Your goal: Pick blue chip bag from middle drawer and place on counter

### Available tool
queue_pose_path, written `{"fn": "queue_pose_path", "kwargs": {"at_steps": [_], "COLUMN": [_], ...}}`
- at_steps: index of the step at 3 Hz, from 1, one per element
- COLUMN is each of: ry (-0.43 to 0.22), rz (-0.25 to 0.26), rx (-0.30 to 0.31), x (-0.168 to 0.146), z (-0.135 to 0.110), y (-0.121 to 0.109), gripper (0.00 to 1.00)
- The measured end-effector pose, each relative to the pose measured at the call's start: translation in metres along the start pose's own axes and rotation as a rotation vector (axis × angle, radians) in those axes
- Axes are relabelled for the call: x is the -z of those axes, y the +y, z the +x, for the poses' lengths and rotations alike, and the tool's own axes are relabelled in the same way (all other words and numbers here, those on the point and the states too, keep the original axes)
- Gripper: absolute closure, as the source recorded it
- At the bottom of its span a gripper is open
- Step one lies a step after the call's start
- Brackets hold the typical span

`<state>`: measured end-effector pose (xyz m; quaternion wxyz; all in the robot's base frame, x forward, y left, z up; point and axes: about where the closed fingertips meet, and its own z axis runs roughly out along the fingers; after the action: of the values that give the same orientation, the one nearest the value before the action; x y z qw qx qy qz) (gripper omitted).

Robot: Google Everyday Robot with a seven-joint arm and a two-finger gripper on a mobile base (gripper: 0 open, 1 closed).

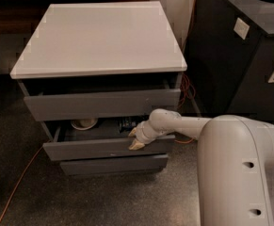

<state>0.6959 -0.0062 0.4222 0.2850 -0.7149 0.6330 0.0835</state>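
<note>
Dark-blue crinkled foil chip bag (126, 124) is seen inside the open, shallow grey middle drawer (103, 149), right of a round off-white bowl (84, 123). The two-finger gripper (134, 139) is held just beside the bag at the drawer's front edge, tan fingertips closed. The smooth white arm (188, 126) is stretched in from the right, below the flat, pale counter (103, 36).

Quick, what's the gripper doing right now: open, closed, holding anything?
Gripper: closed, holding the front edge of the middle drawer, just in front of the blue chip bag.
</note>
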Motion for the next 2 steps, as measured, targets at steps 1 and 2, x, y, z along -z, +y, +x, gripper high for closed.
{"fn": "queue_pose_path", "kwargs": {"at_steps": [1,2], "ry": [-0.024,-0.024], "rz": [-0.008,-0.008], "rx": [-0.016,-0.016], "x": [0.0157,0.0160], "z": [-0.0084,-0.0086], "y": [0.0332,0.0339], "gripper": [1.00,1.00]}}
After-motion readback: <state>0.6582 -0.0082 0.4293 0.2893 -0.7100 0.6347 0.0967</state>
